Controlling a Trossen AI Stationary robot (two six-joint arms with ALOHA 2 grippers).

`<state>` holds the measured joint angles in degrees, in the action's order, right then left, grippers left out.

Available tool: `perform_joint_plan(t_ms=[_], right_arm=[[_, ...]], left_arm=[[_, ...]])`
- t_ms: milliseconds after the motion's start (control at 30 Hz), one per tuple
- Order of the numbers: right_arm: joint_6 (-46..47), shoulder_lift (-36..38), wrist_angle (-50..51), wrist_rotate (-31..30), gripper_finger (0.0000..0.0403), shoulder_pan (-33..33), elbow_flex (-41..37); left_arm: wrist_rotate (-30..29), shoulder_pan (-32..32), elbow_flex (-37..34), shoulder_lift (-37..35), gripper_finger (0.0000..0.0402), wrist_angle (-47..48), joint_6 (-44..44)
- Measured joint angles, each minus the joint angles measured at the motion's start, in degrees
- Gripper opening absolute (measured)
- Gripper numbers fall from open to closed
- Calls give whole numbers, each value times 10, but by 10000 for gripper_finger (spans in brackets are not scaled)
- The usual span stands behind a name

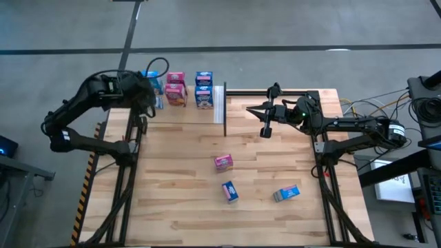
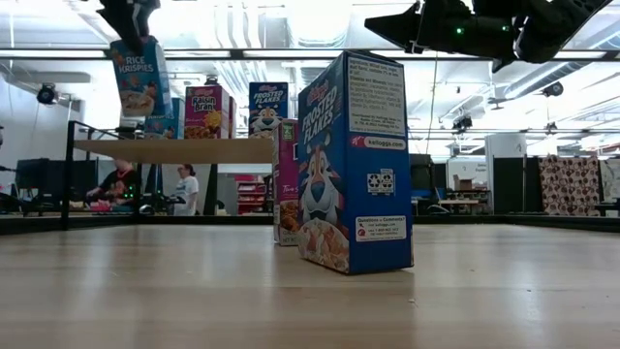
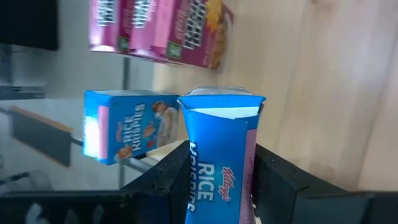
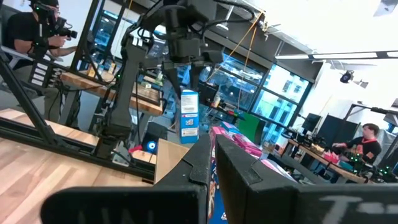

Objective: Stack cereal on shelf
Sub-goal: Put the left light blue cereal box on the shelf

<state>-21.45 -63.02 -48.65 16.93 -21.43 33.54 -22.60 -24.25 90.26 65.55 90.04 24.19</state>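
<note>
Nearest the front edge, on the table (image 1: 179, 207), three loose cereal boxes: blue box (image 1: 229, 191) at about 6 o'clock from centre, another blue box (image 1: 286, 193) at 4 o'clock, pink box (image 1: 223, 162) near centre. Farther back, right tool (image 1: 266, 132) at 2 o'clock, pressed together, nothing in it, waiting above the table. Farthest, shelf (image 1: 219, 103) at 12 o'clock, already carrying pink boxes (image 1: 176, 89) and a Frosted Flakes box (image 1: 204, 89). Left tool (image 3: 214, 180) at 11 o'clock over the shelf's far end, pinching a Rice Krispies box (image 3: 217, 155) upright, another blue Rice Krispies box (image 3: 127, 127) just beside it.

Judged step: setting the held box down in the row. Best lowered straight, kept upright, clear of the neighbouring box, base flat on the shelf before spreading the fingers. Risk: tipping neighbours or dropping off the shelf edge.
</note>
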Motion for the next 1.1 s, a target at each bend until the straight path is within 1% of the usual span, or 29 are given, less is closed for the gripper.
perform_joint_plan(t_ms=[67, 200, 267, 433, 567, 700, 800, 1000, 1100], right_arm=[[-1, 0, 0, 0, 13, 0, 0], [5, 0, 0, 0, 13, 0, 0], [5, 0, 0, 0, 13, 0, 0], [5, 0, 0, 0, 13, 0, 0], [11, 0, 0, 0, 13, 0, 0], [14, 0, 0, 0, 13, 0, 0], [18, 0, 2, 0, 13, 0, 0], [27, 0, 9, 0, 13, 0, 0], [35, 0, 10, 0, 13, 0, 0]], left_arm=[[13, -17, 0, 6, 123, 0, 26], [13, -57, 0, 22, 123, 0, 87], [14, -81, 0, 31, 123, 0, 99], [60, -145, 0, 52, 123, 0, 144], [83, -191, 0, 75, 123, -1, 171], [118, -199, 0, 87, 123, -22, 189], [118, -199, 0, 88, 123, -36, 192], [117, -201, 0, 87, 123, -36, 191], [130, -201, 0, 87, 123, -39, 182]])
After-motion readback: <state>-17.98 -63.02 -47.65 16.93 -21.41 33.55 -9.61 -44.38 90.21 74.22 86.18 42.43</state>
